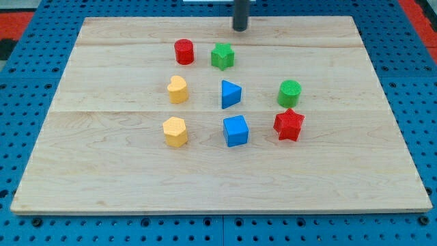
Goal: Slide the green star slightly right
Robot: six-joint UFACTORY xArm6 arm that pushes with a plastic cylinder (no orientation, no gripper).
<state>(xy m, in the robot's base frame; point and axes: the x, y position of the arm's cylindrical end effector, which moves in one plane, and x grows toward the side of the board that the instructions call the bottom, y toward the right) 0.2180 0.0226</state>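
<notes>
The green star lies on the wooden board near the view's top, just right of the red cylinder. My tip is at the board's top edge, above and slightly right of the green star, with a small gap between them. It touches no block.
A yellow heart, a blue triangle and a green cylinder form a middle row. A yellow hexagon, a blue cube and a red star lie below. A blue pegboard surrounds the board.
</notes>
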